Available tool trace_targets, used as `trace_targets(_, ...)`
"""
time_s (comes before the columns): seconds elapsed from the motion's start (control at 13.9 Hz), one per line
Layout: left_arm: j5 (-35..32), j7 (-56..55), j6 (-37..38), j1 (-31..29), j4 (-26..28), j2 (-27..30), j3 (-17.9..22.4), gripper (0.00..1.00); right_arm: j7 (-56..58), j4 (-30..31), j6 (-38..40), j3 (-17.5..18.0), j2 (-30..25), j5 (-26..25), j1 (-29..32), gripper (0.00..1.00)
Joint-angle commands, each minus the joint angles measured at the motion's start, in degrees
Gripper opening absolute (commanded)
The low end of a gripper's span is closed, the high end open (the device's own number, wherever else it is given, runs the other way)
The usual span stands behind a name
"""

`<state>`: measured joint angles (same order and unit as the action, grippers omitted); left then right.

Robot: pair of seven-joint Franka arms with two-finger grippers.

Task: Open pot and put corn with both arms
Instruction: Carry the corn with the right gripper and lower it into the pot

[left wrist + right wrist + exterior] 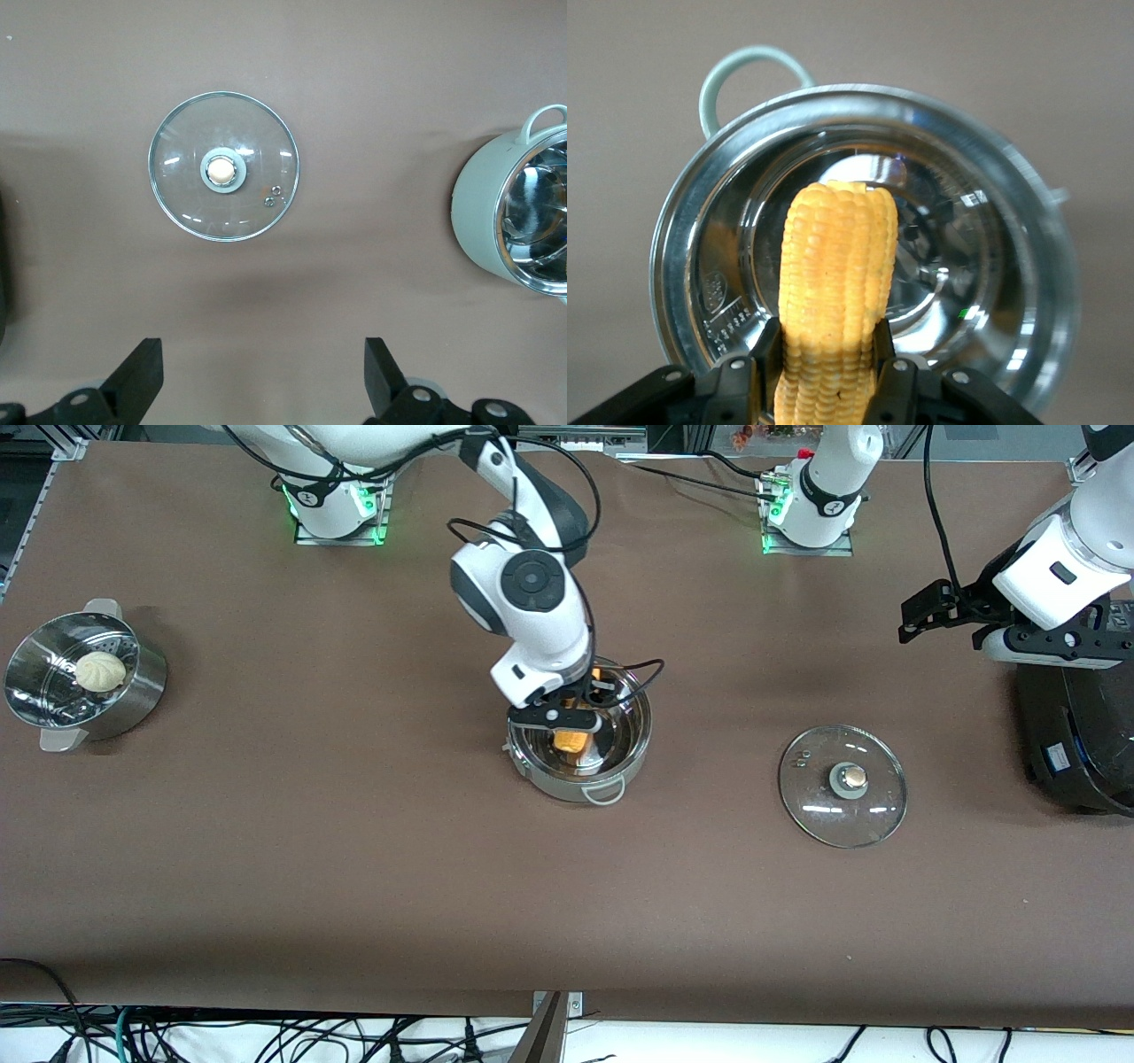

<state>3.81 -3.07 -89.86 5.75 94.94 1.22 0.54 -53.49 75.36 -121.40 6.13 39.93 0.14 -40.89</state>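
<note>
The shiny steel pot (580,784) stands open in the middle of the table. My right gripper (567,717) is over the pot, shut on the yellow corn (571,740), which points down into the bowl. In the right wrist view the corn (837,274) sits between the fingers (766,354) above the pot's rim (682,239). The glass lid (842,784) with its pale knob lies flat on the table toward the left arm's end. My left gripper (905,624) is open and empty, raised above the table near the lid. The left wrist view shows the lid (223,168) and the pot's wall (483,212).
A steel steamer pot (133,700) holding a white bun (100,670) stands at the right arm's end. A big black cooker (1076,735) stands at the left arm's end, under the left arm's wrist. Bare brown tabletop lies nearer the camera.
</note>
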Motion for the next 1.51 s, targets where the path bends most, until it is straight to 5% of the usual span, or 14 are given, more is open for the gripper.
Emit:
trace_targets(0.0, 0.59, 0.61, -1.01, 0.58, 0.61, -0.15, 0.86, 1.00, -1.45, -3.20, -0.24, -0.68, 2.44, -1.81, -0.07, 0.45)
trace_targets(0.22, 0.67, 0.78, -0.75, 0.23, -1.24, -1.40, 0.86, 1.00, -1.53, -3.11, -0.24, -0.68, 2.53, -1.90, -0.07, 0.56)
trace_targets(0.43, 0.67, 0.78, -0.75, 0.40, -1.16, -1.40, 0.78, 1.00, -1.45, -2.94, 0.46, -0.68, 2.26, -3.03, -0.24, 1.00)
trace_targets(1.08, 0.67, 0.78, -0.40, 0.32, -1.16, -1.48, 0.78, 1.00, 0.48, -3.20, 9.15, -4.01, -4.93, -3.04, 2.83, 1.00)
trace_targets(1.44, 0.67, 0.78, -0.31, 0.40, -1.16, -1.40, 0.69, 1.00, 15.66, -2.85, 21.27, -4.81, -10.91, -2.60, 10.81, 1.00)
